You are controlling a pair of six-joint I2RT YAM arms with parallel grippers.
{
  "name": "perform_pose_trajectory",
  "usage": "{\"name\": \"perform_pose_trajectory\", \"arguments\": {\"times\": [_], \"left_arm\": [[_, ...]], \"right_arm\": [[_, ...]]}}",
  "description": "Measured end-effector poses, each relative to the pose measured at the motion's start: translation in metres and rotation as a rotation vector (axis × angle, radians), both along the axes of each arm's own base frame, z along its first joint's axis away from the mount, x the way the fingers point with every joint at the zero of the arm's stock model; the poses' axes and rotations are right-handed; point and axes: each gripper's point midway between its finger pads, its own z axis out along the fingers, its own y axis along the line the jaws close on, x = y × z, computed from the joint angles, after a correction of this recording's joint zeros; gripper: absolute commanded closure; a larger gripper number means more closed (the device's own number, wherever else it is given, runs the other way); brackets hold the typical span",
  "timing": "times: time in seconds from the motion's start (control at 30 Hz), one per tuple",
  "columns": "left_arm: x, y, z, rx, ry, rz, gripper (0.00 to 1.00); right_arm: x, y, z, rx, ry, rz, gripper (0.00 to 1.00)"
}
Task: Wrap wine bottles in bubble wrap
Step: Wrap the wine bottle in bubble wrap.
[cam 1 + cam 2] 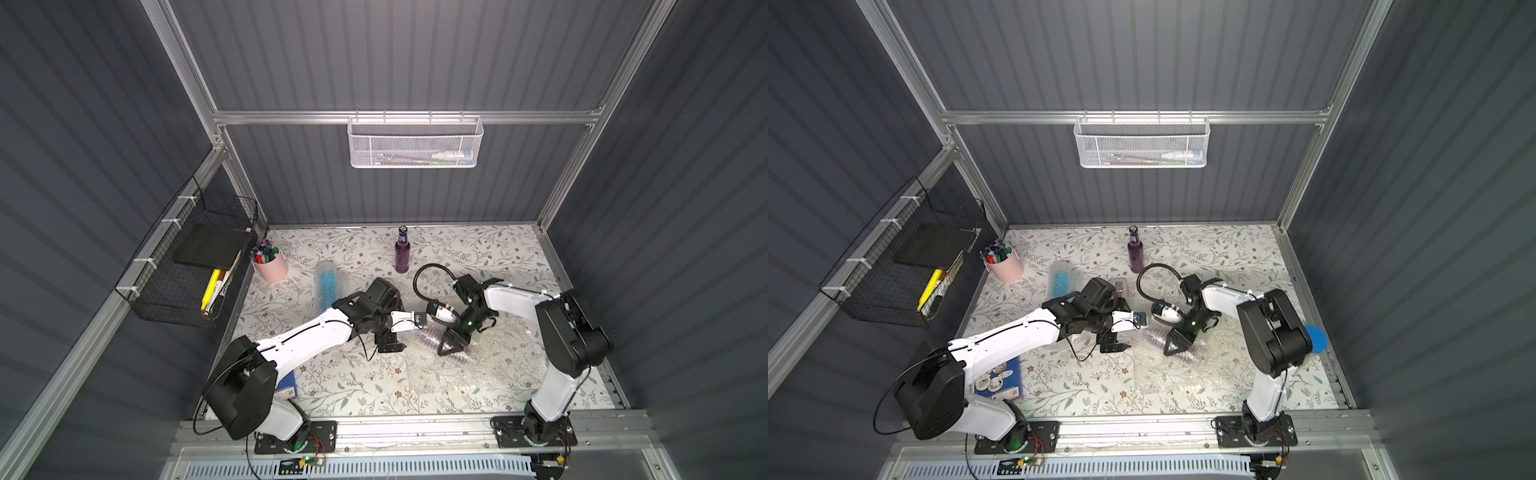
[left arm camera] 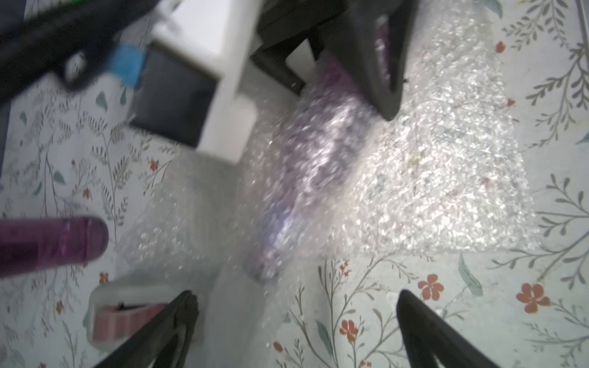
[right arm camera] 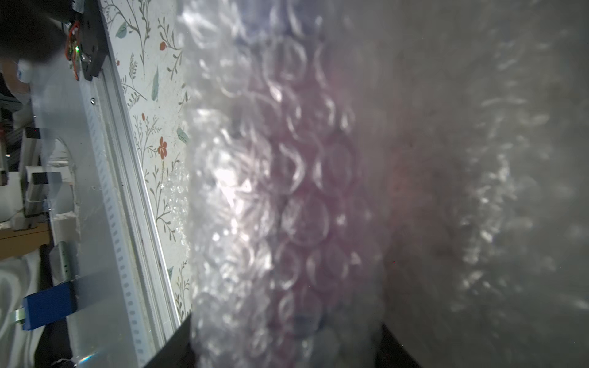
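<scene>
In a top view, our left gripper gapes wide, empty, at nine o'clock of the wrapped purple bottle. Our right gripper clamps it through the bubble wrap. We judge it slippery and fragile: hold mid-body.

Left arm carries wide-spread jaws; right arm jaws seem clamped.
</scene>
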Motion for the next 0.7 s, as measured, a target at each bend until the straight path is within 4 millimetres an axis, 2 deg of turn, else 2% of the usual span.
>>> {"name": "perform_pose_trajectory", "arguments": {"times": [0.07,0.23,0.33,0.47,0.57,0.63,0.7], "left_arm": [[-0.007,-0.013,-0.007,0.004,-0.052,-0.087,0.00],[0.005,-0.034,-0.022,0.007,-0.141,-0.185,0.01],[0.011,-0.041,-0.038,0.033,-0.143,-0.217,0.01],[0.017,-0.047,-0.058,0.075,-0.117,-0.236,0.08],[0.020,-0.051,-0.064,0.090,-0.085,-0.253,0.22],[0.024,-0.056,-0.061,0.093,-0.067,-0.256,0.37],[0.029,-0.060,-0.060,0.105,-0.038,-0.247,0.42]], "right_arm": [[0.001,0.001,-0.001,0.002,0.034,-0.005,0.48],[-0.002,0.000,-0.001,0.001,0.055,-0.001,0.47],[-0.003,-0.001,-0.002,-0.002,0.067,0.004,0.46],[-0.005,-0.002,-0.002,-0.008,0.078,0.005,0.44],[-0.005,-0.006,-0.003,-0.021,0.082,0.003,0.41],[-0.005,-0.009,-0.004,-0.027,0.082,0.001,0.38],[-0.004,-0.011,-0.005,-0.035,0.079,0.001,0.34]]}}
